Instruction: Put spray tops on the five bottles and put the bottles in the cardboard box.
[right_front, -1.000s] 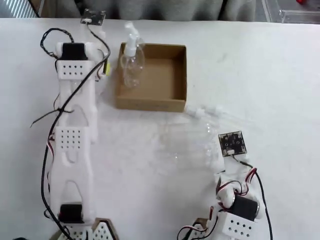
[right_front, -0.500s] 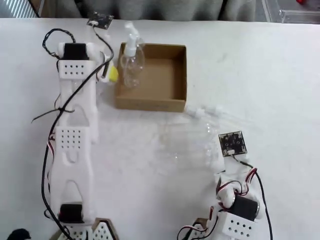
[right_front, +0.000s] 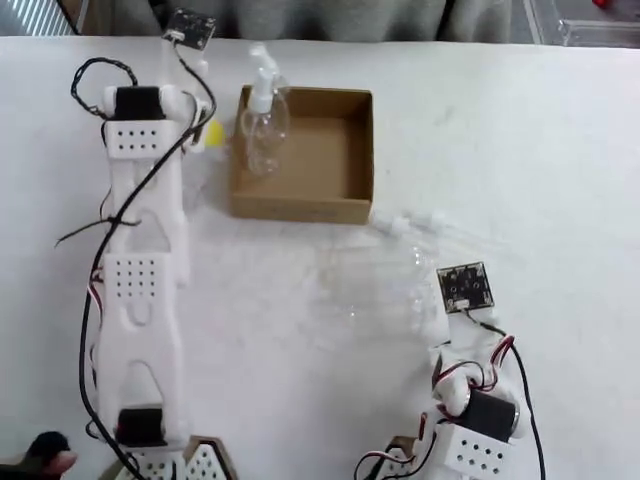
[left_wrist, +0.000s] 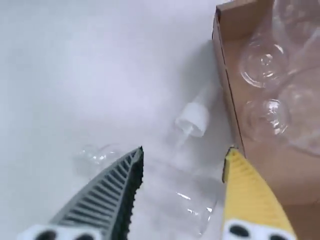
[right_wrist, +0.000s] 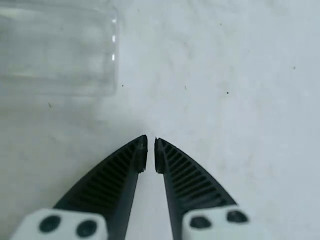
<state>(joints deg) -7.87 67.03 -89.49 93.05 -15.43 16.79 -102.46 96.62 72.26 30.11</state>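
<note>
The cardboard box (right_front: 352, 190) stands at the table's back centre, with a clear bottle (right_front: 265, 125) wearing a spray top in its left corner. My left gripper (right_front: 206, 134) hangs beside the box's left wall (left_wrist: 226, 95), open. On the table between and just beyond its fingers lie a clear bottle (left_wrist: 187, 192) and a loose white spray top (left_wrist: 192, 120). Clear bottles (left_wrist: 263, 65) show inside the box. My right gripper (right_wrist: 150, 150) is shut low over bare table, near a clear bottle (right_wrist: 55, 50). Loose clear bottles (right_front: 385, 275) and spray tops (right_front: 402, 224) lie in front of the box.
The left arm (right_front: 140, 280) stretches along the table's left side. The right arm's base (right_front: 470, 430) sits at the front right. A clear plastic case (right_front: 590, 25) stands at the back right corner. Bare table spreads to the right of the box.
My left gripper has drawn a little away from the box's left wall, toward the back of the table. The right arm has stayed still.
</note>
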